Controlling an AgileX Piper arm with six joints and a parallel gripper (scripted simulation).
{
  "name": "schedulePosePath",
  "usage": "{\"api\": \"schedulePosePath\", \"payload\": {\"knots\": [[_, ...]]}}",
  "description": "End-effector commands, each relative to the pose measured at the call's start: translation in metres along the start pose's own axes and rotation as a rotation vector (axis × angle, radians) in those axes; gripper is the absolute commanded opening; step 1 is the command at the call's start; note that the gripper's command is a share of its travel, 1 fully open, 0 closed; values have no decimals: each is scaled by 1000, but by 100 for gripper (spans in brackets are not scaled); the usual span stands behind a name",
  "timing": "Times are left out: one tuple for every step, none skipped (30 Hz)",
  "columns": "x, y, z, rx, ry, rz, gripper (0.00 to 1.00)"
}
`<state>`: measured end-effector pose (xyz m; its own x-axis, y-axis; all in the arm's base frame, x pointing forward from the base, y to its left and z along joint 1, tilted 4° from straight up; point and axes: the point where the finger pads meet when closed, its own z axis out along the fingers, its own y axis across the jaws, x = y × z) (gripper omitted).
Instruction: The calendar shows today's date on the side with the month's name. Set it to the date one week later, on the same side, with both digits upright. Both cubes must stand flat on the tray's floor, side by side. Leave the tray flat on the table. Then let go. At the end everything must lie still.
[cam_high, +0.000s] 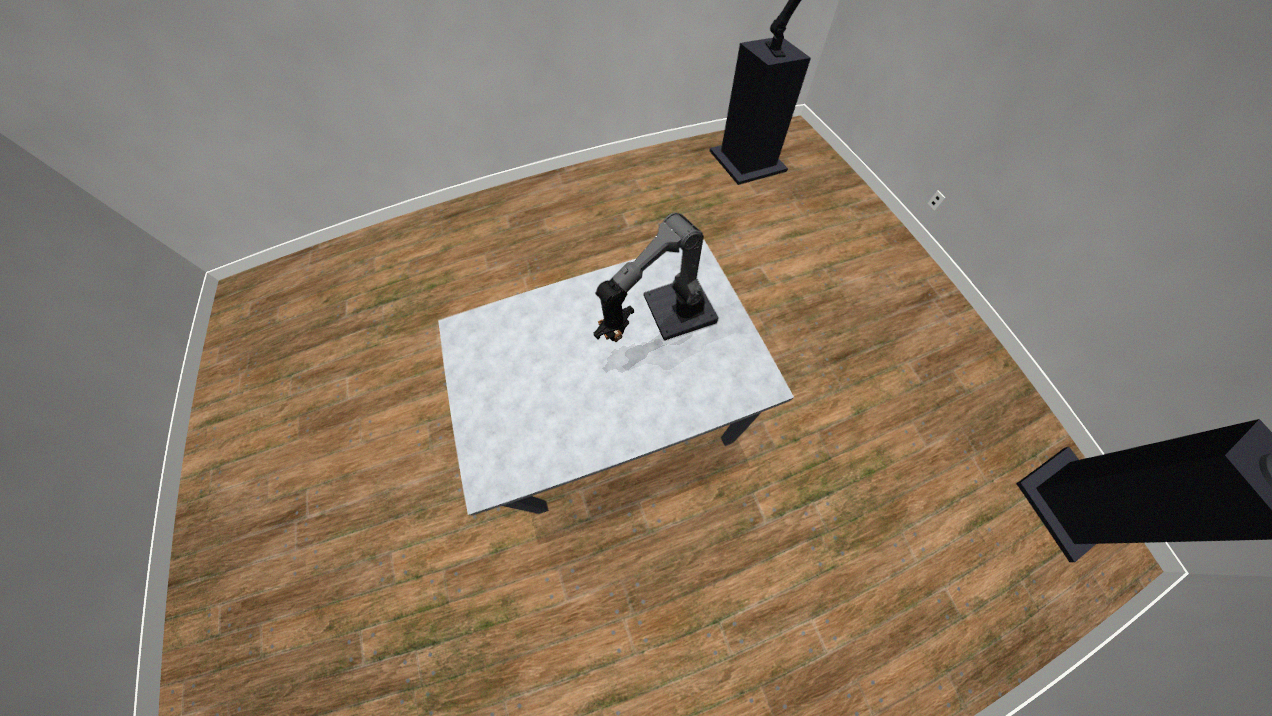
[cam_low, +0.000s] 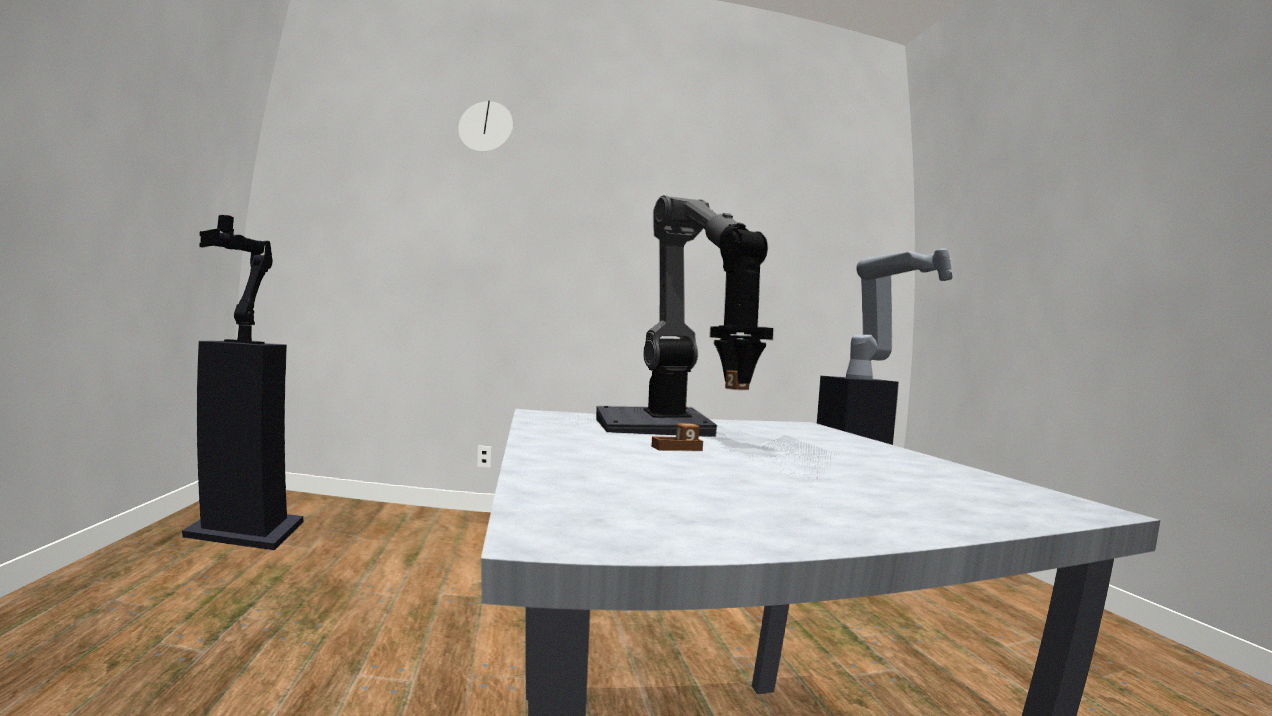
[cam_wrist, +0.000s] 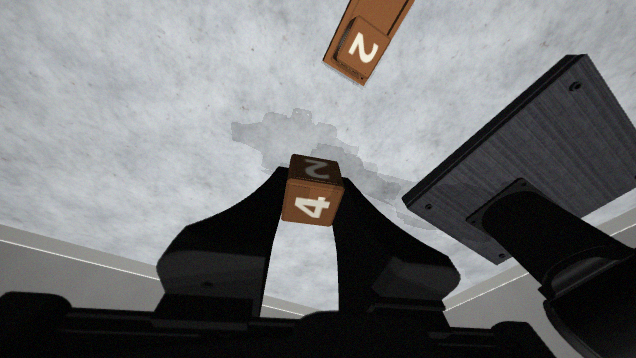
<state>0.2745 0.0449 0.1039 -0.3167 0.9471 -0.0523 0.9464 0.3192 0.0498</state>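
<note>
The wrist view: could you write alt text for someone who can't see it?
A black two-fingered tool grips a small brown cube above a grey marbled table, a white 4 facing the camera. Farther off, a wooden tray holds a second cube showing 2; the arm's dark base plate sits right.

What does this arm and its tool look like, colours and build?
The arm is slim, with dark grey links and black rounded joints, on a square black base plate with corner screws. The tool is matte black, its two fingers broad at the root and curving to narrow tips. No cables or markings show.
</note>
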Motion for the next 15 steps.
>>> {"api": "schedulePosePath", "payload": {"knots": [[3, 0, 2, 5, -7, 78, 34], [4, 0, 2, 5, -7, 106, 34], [5, 0, 2, 4, -7, 131, 34], [5, 0, 2, 4, -7, 131, 34], [5, 0, 2, 4, -7, 131, 34], [6, 0, 2, 4, -7, 154, 34], [7, 0, 2, 4, -7, 174, 34], [8, 0, 2, 4, -7, 192, 34], [8, 0, 2, 4, -7, 208, 34], [9, 0, 2, 4, -7, 222, 34], [9, 0, 2, 3, -7, 233, 34], [10, 0, 2, 3, -7, 242, 34], [10, 0, 2, 3, -7, 250, 34], [10, 0, 2, 3, -7, 255, 34], [10, 0, 2, 3, -7, 260, 34]]}}
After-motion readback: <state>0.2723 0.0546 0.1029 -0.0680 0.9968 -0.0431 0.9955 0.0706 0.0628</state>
